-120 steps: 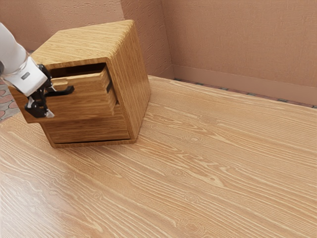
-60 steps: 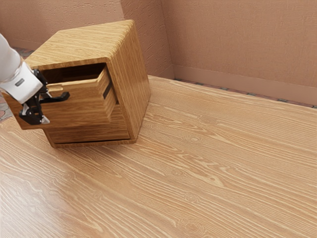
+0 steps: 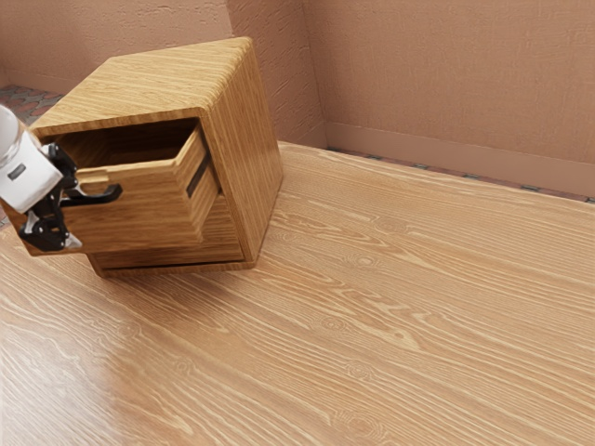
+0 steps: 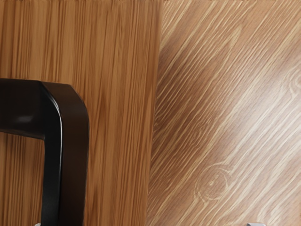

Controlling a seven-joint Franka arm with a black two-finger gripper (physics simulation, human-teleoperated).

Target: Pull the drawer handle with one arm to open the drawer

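Gripper (image 3: 48, 234) at black handle (image 3: 100, 196); drawer (image 3: 139, 209) partway out of cabinet (image 3: 177, 79); grip not clenched.

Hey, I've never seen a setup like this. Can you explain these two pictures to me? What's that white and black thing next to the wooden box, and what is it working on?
This is a computer simulation of a robot arm. The arm is white, and the black part at its tip is the end effector, which does the grasping. One picture comes from a camera off to the side. The other comes from a camera on the arm's hand, looking closely at what it works on. A small wooden cabinet stands on the wooden surface. Its drawer is pulled partway out. The end effector is open at the drawer's black handle. In the close-up, the handle is the dark curved bar against the drawer's front.
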